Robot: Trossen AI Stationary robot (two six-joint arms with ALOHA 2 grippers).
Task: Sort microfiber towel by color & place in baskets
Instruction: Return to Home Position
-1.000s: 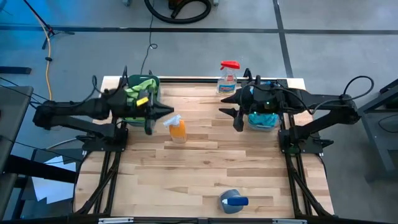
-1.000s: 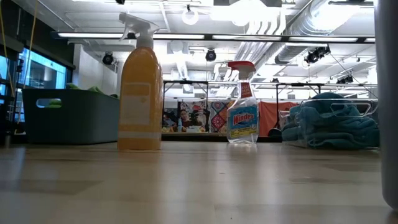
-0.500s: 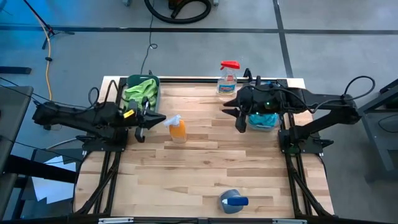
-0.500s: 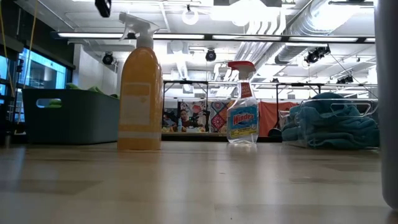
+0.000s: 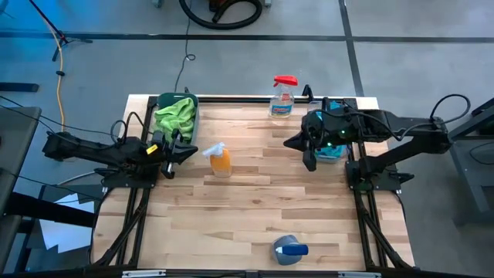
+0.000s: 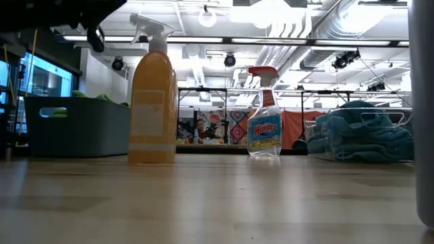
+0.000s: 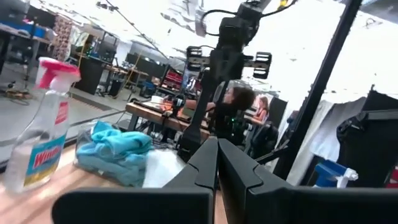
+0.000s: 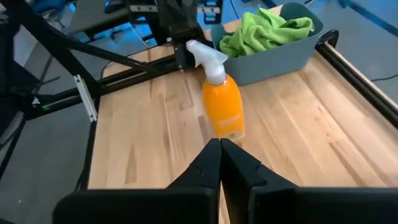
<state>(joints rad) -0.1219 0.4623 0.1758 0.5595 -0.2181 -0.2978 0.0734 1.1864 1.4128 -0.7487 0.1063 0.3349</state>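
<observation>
At the far left corner of the pale wooden surface (image 5: 255, 205), the opaque dark teal-green rectangular plastic tub (image 8: 280, 59) is seen. A heap of bright green microfiber towels (image 5: 174, 114) is held inside it, rising above the rim. Just in front of that tub, the left claw (image 5: 191, 149) is held above the surface at the end of a dark arm reaching in from the left edge. Its two fingers are pressed together with nothing between them, as is shown in the left wrist view. Just to the right of that claw, an orange spray bottle with a white trigger head (image 5: 221, 161) is stood upright, apart from the green tub. Farther right, at the far edge, a clear spray bottle with a red trigger head and a blue label (image 5: 282, 100) is stood upright. Near the front edge, well apart from everything else, a grey and blue object (image 5: 288, 249) is laid on the surface; what it is cannot be told. Right of the middle, the right claw (image 5: 290, 144) is held above the surface, pointed toward the orange bottle, and its fingers are likewise closed on nothing. Under the right arm, close to the right edge, the clear see-through rectangular plastic tub (image 7: 163, 169) is placed, and crumpled blue microfiber towels (image 6: 359, 132) are piled in it.
</observation>
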